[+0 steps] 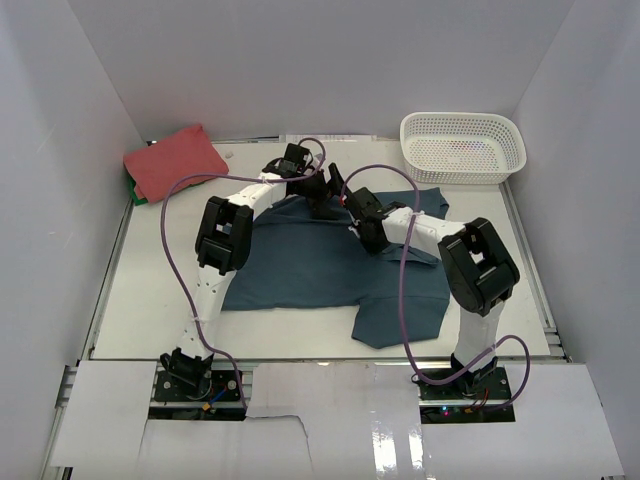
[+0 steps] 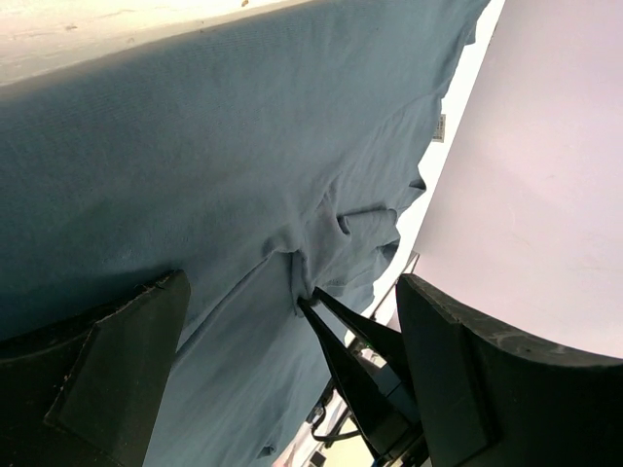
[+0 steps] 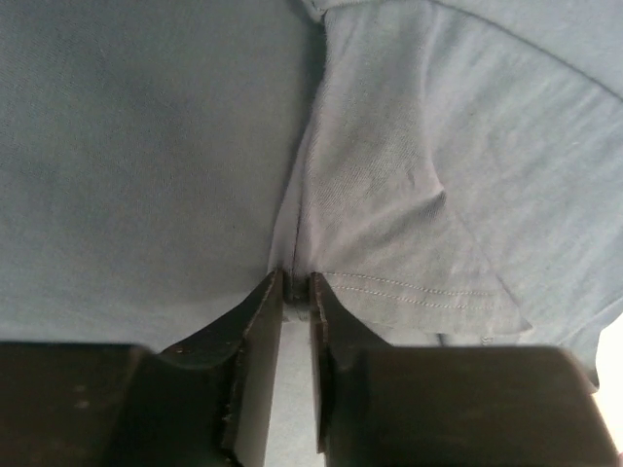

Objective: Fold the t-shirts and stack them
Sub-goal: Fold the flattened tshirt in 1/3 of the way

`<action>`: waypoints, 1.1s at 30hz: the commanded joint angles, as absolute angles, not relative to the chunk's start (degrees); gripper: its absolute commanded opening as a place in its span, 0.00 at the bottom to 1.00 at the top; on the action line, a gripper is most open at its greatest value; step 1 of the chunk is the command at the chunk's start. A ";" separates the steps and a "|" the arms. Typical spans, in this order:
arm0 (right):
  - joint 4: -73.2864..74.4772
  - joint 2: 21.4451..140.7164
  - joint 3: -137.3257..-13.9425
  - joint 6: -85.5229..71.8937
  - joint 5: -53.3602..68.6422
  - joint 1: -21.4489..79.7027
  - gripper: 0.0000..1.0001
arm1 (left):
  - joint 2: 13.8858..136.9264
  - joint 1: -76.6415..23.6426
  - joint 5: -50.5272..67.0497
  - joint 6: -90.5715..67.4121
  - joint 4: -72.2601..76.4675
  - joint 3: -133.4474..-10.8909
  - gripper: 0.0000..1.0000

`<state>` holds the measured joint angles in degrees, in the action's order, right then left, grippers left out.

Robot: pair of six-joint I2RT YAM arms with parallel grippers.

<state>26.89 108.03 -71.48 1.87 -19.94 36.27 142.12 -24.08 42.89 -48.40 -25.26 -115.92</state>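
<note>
— So, the right jaws: clenched or loose?
— Clenched on cloth. The right wrist view shows them nearly closed, pinching a raised fold of the dark teal-blue t-shirt just beside a stitched hem.
— And the left jaws?
— Released, spread wide. In the left wrist view they stand either side of that pinched ridge, with the right jaws' black tips between them. Whether they touch the fabric I cannot tell.
— Where on the shirt is this?
— Near its far edge, about the middle of the table. The left arm reaches in from the near left, the right arm from the near right, and the two sets of jaws are just beside each other.
— How does the shirt lie?
— Spread on the table, mostly flat, wrinkled around the pinch. One part juts toward the near edge on the right. A small pale label shows at one edge.
— The other tee?
— The coral-red t-shirt sits folded in the far left corner, well apart from the blue one, with something green peeking from under it.
— Anything else?
— A white lattice basket in the far right corner, near the blue shirt's far right part.
</note>
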 commanded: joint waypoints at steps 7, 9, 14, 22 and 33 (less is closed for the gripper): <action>26.89 106.88 -72.86 0.97 -16.70 36.21 0.08 | 139.75 -24.08 43.33 -47.29 -24.70 -115.05 0.97; 27.07 106.35 -72.86 0.79 -15.21 36.21 0.08 | 139.57 -24.08 43.24 -47.20 -24.70 -114.79 0.97; 28.65 105.38 -74.44 0.44 -12.66 36.21 0.08 | 139.40 -24.08 43.24 -47.20 -24.70 -114.70 0.97; 31.46 105.99 -78.13 -2.55 -8.88 36.30 0.08 | 139.31 -24.08 43.24 -46.93 -24.70 -114.43 0.97; 39.19 111.62 -86.30 -9.05 3.33 36.12 0.20 | 139.31 -24.08 43.42 -46.58 -24.70 -113.91 0.97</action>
